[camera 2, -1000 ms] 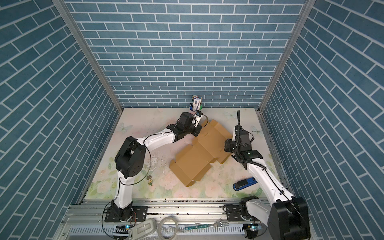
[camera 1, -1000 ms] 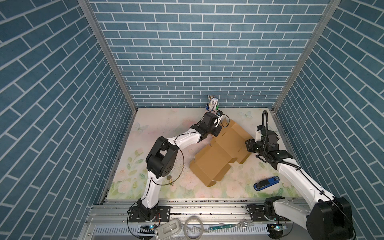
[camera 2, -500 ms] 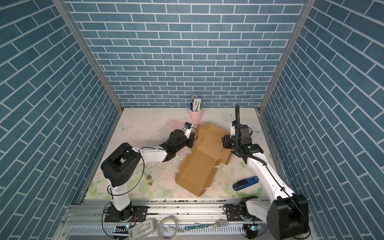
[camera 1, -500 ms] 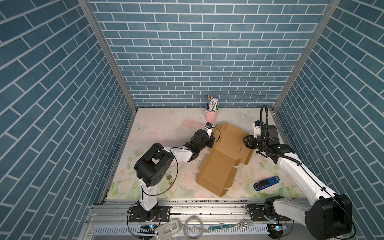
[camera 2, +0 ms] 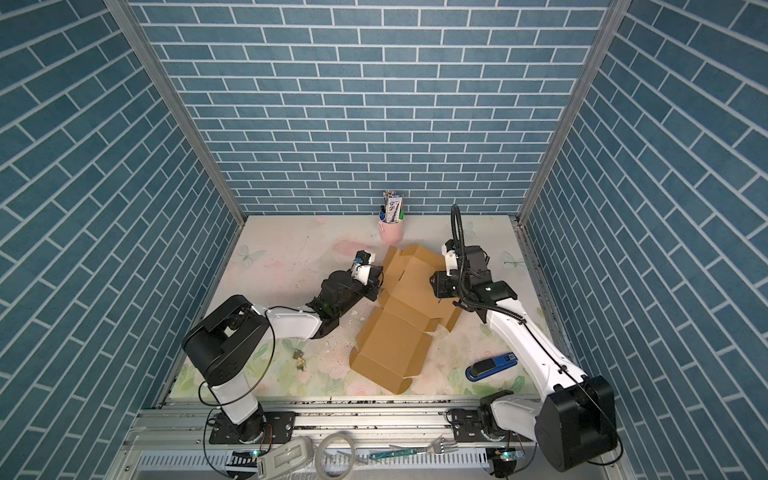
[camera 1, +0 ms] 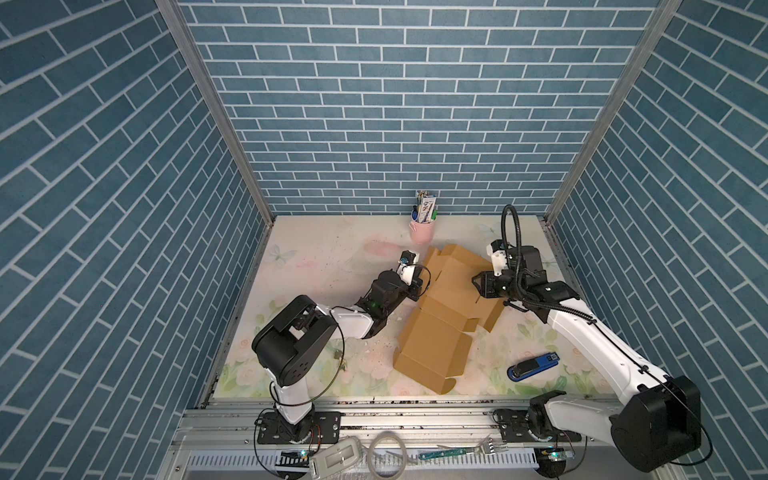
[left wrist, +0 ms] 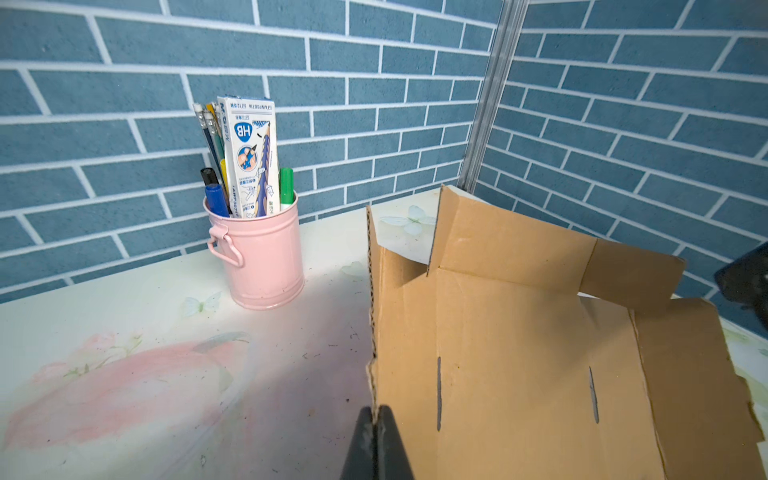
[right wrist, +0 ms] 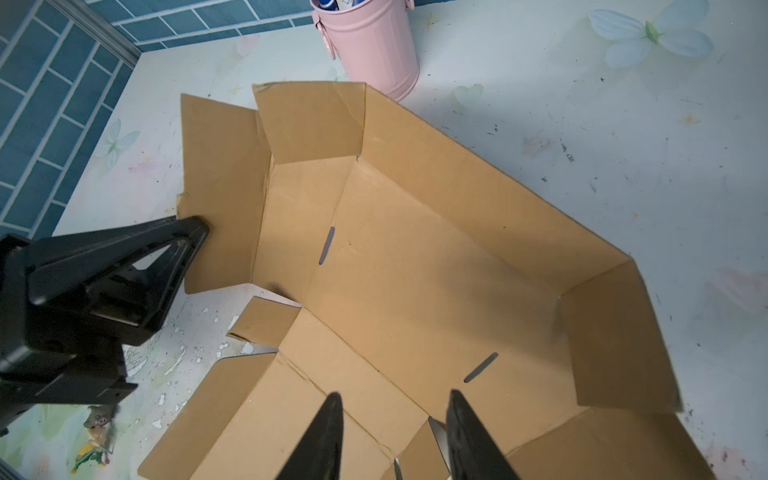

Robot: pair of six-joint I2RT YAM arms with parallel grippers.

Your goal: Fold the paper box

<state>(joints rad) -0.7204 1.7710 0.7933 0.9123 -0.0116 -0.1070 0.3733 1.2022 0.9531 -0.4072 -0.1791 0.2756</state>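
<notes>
With left gripper (left wrist: pixel 376 436) pinched tight on the raw edge of a side flap of the paper box (right wrist: pixel 415 270); with right gripper (right wrist: pixel 394 399) spread apart well above the right side of the box's far panel, holding nothing. Lying half-formed on the table (camera 1: pixel 324 257), right of centre in both top views: far wall and one end flap raised, near panels flat. Just beyond the far corner, a pink pencil pot (camera 1: pixel 422 230); well apart toward the front, a blue stapler (camera 1: pixel 534 366). Likely trouble: tearing or creasing off the score line if pulled by that thin pinch alone; sliding of the whole sheet into the pot with nothing pressing the base down; springing back of raised walls once let go.
</notes>
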